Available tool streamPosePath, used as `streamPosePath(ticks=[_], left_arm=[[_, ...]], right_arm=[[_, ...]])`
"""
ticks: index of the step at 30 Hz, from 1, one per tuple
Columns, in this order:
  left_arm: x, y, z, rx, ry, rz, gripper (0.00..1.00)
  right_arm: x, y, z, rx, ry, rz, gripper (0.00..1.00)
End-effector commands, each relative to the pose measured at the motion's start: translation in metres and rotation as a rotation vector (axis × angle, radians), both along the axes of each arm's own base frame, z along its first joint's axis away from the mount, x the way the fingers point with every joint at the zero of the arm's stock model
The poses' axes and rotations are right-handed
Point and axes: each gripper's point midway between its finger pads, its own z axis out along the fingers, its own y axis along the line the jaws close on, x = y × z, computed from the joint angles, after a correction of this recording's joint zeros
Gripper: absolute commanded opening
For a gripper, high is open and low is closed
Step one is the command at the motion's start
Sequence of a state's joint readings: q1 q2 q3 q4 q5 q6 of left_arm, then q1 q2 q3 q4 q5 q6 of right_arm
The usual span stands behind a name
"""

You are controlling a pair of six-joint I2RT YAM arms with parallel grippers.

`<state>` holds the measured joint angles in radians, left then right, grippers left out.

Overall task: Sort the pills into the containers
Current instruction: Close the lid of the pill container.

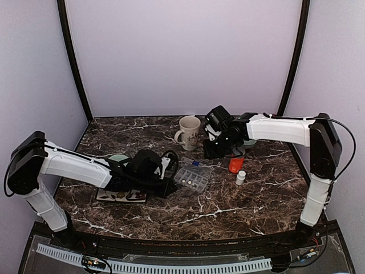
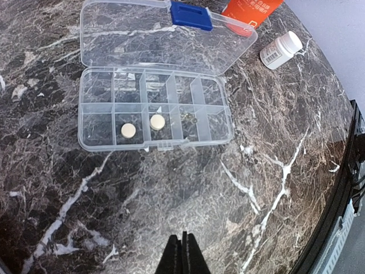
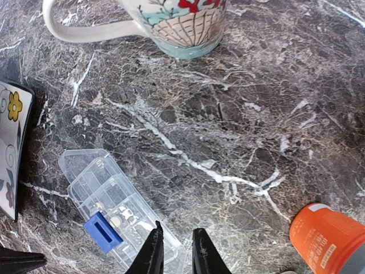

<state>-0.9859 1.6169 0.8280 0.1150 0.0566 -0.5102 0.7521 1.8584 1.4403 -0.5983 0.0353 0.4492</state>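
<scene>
The clear organiser box (image 2: 154,111) lies open on the marble table, its lid with a blue latch (image 2: 191,15) folded back. Two white pills (image 2: 129,131) sit in two neighbouring compartments of its near row; the next one to the right holds a few small yellowish bits, and the other compartments look empty. No blue pills show. My left gripper (image 2: 183,254) is shut and empty, low over bare table short of the box. In the top view the box (image 1: 191,178) lies between the two grippers. My right gripper (image 3: 174,254) is slightly open and empty, above the table at the box's (image 3: 114,205) lid edge. It hangs right of the mug (image 1: 190,132).
The cream patterned mug (image 3: 177,23) stands behind the box. An orange bottle (image 1: 236,165) and a small white bottle (image 1: 240,177) stand right of the box. A patterned tile (image 1: 120,196) lies under the left arm. Pale green bowls (image 1: 118,158) sit partly hidden by both arms.
</scene>
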Motion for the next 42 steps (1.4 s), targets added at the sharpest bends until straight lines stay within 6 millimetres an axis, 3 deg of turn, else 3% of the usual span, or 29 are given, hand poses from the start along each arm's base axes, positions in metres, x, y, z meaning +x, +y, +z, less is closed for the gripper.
streamPosePath(ticks=[1, 6, 24, 42], left_arm=[[0.005, -0.016, 0.004, -0.072, 0.05, -0.006, 0.0], [0.012, -0.02, -0.015, -0.052, 0.083, 0.011, 0.0], [0.034, -0.024, -0.046, 0.01, 0.114, 0.065, 0.0], [0.051, 0.0, -0.058, 0.083, 0.089, 0.182, 0.0]], right_arm=[[0.003, 0.018, 0.002, 0.049, -0.005, 0.034, 0.17], [0.002, 0.024, 0.001, 0.056, -0.002, 0.044, 0.17], [-0.01, 0.035, -0.008, 0.049, 0.028, 0.082, 0.16], [-0.029, 0.048, -0.01, 0.052, 0.05, 0.127, 0.16]])
